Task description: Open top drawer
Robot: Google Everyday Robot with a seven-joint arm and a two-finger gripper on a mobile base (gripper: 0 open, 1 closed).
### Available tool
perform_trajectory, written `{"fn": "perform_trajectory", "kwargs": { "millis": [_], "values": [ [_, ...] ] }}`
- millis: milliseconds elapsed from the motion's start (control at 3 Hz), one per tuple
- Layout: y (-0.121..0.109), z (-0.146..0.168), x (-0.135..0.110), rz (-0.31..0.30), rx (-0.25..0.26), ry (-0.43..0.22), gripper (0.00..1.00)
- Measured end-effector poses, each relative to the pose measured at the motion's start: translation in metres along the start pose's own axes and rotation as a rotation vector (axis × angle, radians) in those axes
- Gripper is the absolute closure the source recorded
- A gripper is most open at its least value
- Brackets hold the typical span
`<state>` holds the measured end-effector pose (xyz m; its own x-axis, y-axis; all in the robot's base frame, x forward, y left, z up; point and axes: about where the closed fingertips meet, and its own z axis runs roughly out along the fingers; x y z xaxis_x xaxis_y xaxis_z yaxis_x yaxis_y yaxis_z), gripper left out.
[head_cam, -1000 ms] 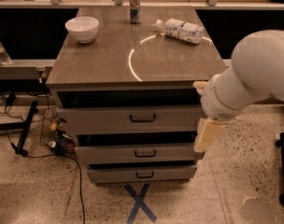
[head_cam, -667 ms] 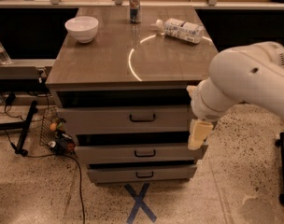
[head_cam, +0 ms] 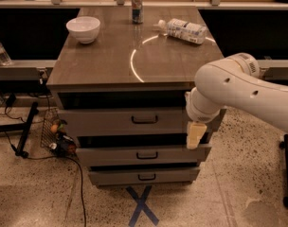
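The top drawer (head_cam: 111, 121) is the widest, tallest of three grey-brown fronts under the brown cabinet top, with a small dark loop handle (head_cam: 144, 120) at its centre. It stands about flush with the cabinet front. My white arm reaches in from the right. My gripper (head_cam: 196, 135) hangs down in front of the cabinet's right part, over the right end of the top and middle drawers, to the right of the handle. Only one cream-coloured finger shows.
Two narrower drawers (head_cam: 144, 155) (head_cam: 144, 176) sit below. On the cabinet top (head_cam: 106, 60) stand a white bowl (head_cam: 83, 29), a can (head_cam: 137, 5) and a lying plastic bottle (head_cam: 183, 30). A blue tape X (head_cam: 142, 205) marks the floor. Cables and a wire rack (head_cam: 56, 131) lie at left.
My arm and gripper have moved left, from beside the cabinet's right edge to in front of the drawers' right part. The drawers have not moved.
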<state>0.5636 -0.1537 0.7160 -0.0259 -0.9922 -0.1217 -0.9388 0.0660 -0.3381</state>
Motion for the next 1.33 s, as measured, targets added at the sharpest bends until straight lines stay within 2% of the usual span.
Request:
{"fn": "perform_trajectory", "kwargs": {
  "millis": [667,1333],
  "values": [
    [-0.016,0.048,0.008,0.013,-0.027,0.010,0.03],
    [0.001,0.049,0.029,0.049,-0.057,0.023,0.64]
  ]
}}
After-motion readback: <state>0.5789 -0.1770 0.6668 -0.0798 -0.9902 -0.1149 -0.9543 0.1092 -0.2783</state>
